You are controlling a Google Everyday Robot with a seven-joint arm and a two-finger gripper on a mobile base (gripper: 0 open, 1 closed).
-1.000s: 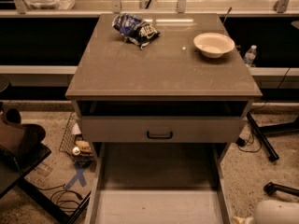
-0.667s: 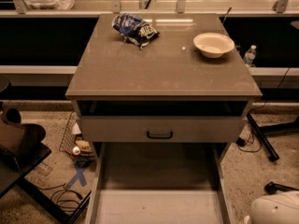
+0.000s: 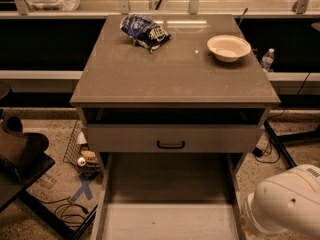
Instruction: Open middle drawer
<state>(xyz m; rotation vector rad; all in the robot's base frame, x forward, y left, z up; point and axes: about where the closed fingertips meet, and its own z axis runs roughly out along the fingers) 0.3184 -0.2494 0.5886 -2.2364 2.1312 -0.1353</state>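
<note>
The middle drawer (image 3: 172, 138) is a grey-beige front with a small black loop handle (image 3: 170, 144), under the cabinet's brown top (image 3: 170, 76). A dark gap runs between the top and this front. I cannot tell how far the drawer is out. Below it a lower drawer (image 3: 170, 221) is pulled out towards me and shows its pale floor. A rounded white part of my arm (image 3: 290, 201) shows at the lower right, beside the open lower drawer. My gripper is at the lower right.
A blue snack bag (image 3: 145, 31) and a white bowl (image 3: 229, 47) lie on the cabinet top. A water bottle (image 3: 268, 59) stands behind at the right. A wire basket (image 3: 82, 151) and cables lie on the floor at the left. A black stand leg (image 3: 280, 144) is at the right.
The white arm part at the lower right has risen and come further into view. The drawers and the things on top have not moved.
</note>
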